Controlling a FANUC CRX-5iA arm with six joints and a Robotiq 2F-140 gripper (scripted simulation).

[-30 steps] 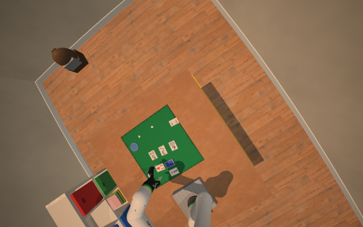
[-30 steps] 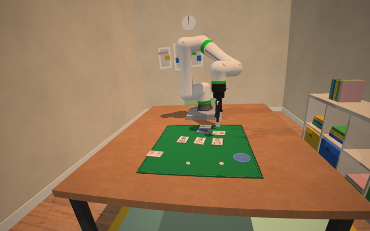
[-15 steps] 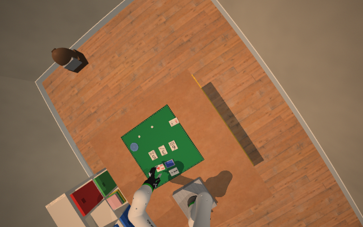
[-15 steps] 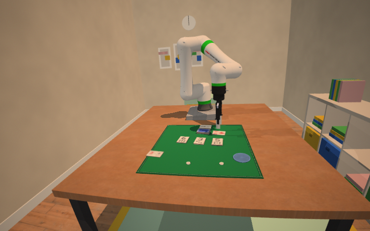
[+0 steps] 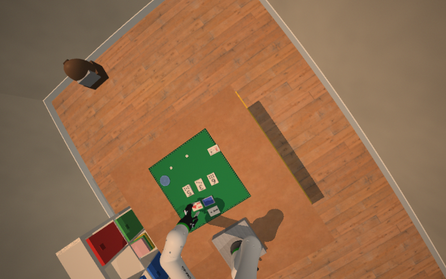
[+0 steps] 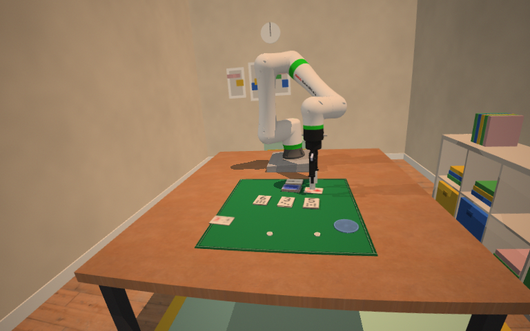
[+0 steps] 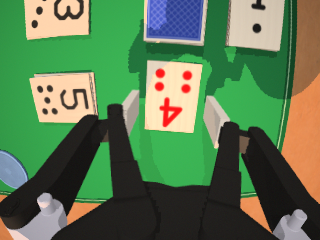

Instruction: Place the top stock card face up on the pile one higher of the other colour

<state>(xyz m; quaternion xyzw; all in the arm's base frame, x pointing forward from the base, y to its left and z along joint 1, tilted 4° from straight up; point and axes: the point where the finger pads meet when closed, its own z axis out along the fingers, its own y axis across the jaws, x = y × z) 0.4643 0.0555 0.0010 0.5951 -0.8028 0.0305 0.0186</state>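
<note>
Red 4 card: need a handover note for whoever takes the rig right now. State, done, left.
Gripper: about half open, low over the cloth, one pad on each side of the red 4 with a gap on both sides. It holds nothing.
Red 4: face up, flat on the card cloth, next to the blue-backed stock. The black 1 waste lies beside the stock.
Done: card is off the stock and turned.
Left: grip the card, lift it, lay it on the black 5, release, back off at least half open.

A home games room: card cloth (image 6: 242, 238) on wooden table (image 6: 163, 249), shelf unit (image 6: 504, 152) with books
</note>
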